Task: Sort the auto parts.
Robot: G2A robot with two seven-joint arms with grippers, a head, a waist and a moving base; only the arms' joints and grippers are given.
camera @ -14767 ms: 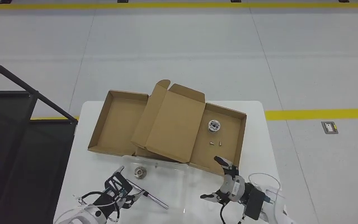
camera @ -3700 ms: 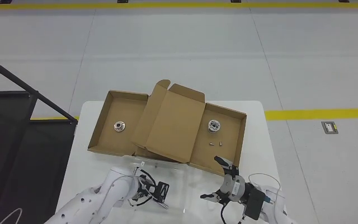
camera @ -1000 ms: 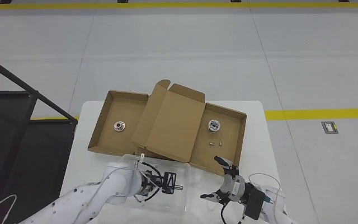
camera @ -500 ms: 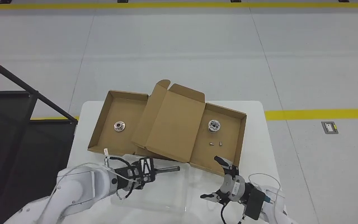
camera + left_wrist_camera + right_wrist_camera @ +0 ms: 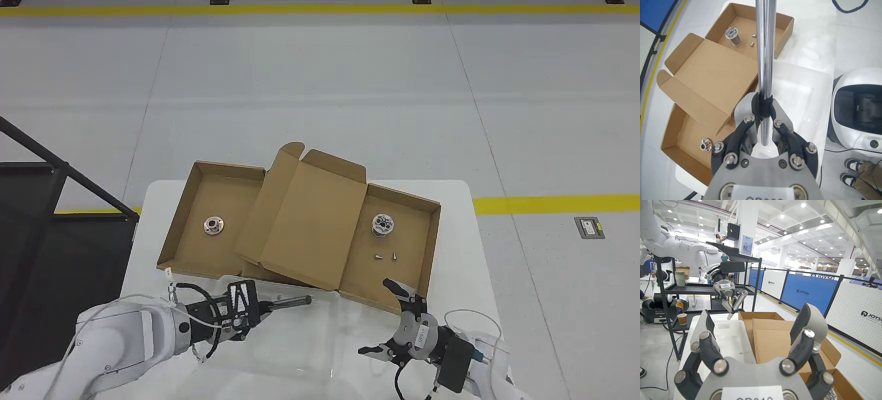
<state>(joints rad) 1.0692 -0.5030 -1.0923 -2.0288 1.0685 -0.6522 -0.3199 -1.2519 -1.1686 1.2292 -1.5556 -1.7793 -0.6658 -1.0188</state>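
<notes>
Rod [image 5: 763, 47] clamped in my left gripper [image 5: 763, 108] points toward the table's [image 5: 455, 250] right edge; my right gripper [image 5: 757, 315] sits wide open, empty.

id sticker [image 5: 724, 285] on left gripper [image 5: 732, 308]; logos on blue panels [image 5: 802, 291] & pegboard [image 5: 857, 313]

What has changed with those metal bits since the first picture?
The small flange went from the clear tray into the left box. The left hand took hold of the steel rod, lifted it out of the tray and carried it toward the boxes. The right hand, open, and the other parts stayed put.
</notes>
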